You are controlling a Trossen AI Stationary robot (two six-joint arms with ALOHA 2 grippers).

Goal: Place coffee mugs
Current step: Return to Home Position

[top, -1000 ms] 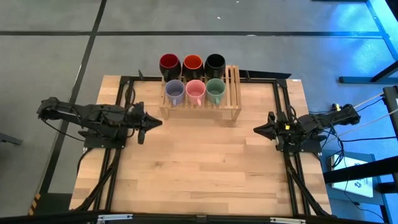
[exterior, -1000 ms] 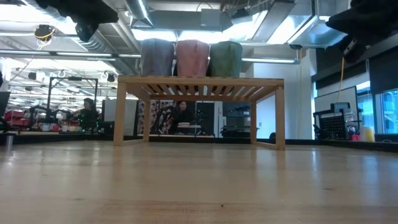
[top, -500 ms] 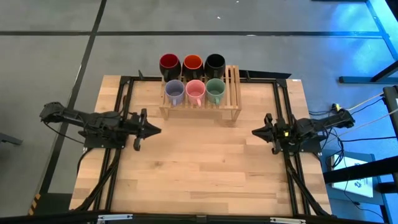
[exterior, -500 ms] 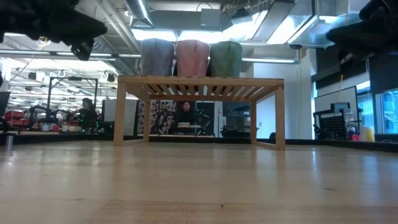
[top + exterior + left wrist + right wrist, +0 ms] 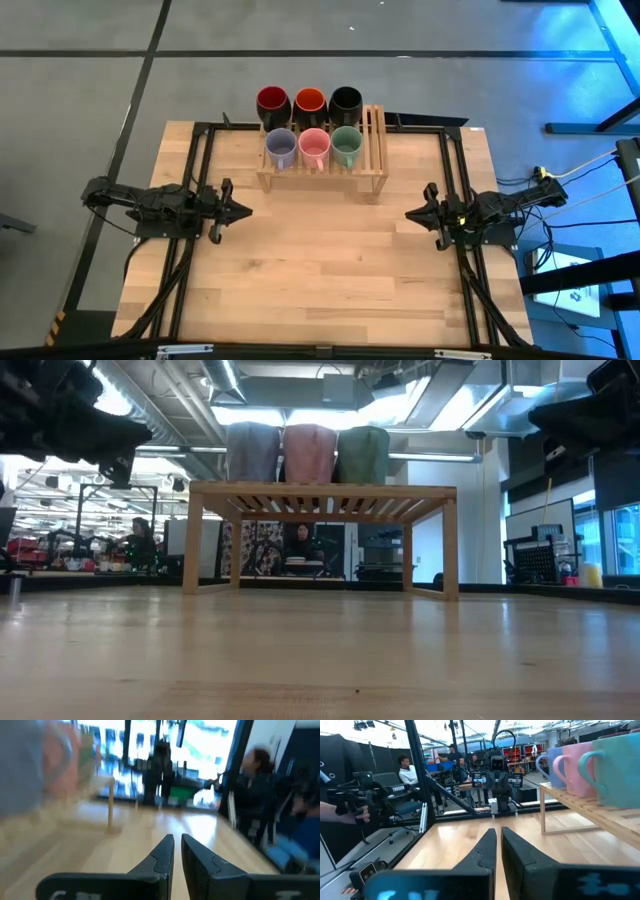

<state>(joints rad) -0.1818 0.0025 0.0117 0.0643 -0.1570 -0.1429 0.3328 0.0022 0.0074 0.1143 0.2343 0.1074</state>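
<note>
Six mugs stand on their bases on top of the slatted wooden rack [image 5: 375, 150]. The dark red mug [image 5: 272, 101], red-orange mug [image 5: 309, 101] and black mug [image 5: 345, 100] form the far row. The lavender-blue mug [image 5: 281, 148], pink mug [image 5: 314, 147] and green mug [image 5: 346, 146] form the near row. The low view shows only the near row: lavender-blue [image 5: 252, 452], pink [image 5: 308, 452], green [image 5: 363, 454]. My left gripper [image 5: 248, 210] is shut and empty, left of the rack. My right gripper [image 5: 408, 213] is shut and empty, right of the rack.
The rack [image 5: 320, 495] stands on its legs at the middle of the table's far edge. Bare wooden tabletop [image 5: 320, 270] lies between and in front of the arms. A dark frame [image 5: 455, 160] runs along the table's sides. People [image 5: 410, 767] sit in the room beyond.
My left gripper has drawn back from the rack toward the table's left and near edges and has come down. My right arm has come down a little. Both stay shut. The mugs and the rack have not moved.
</note>
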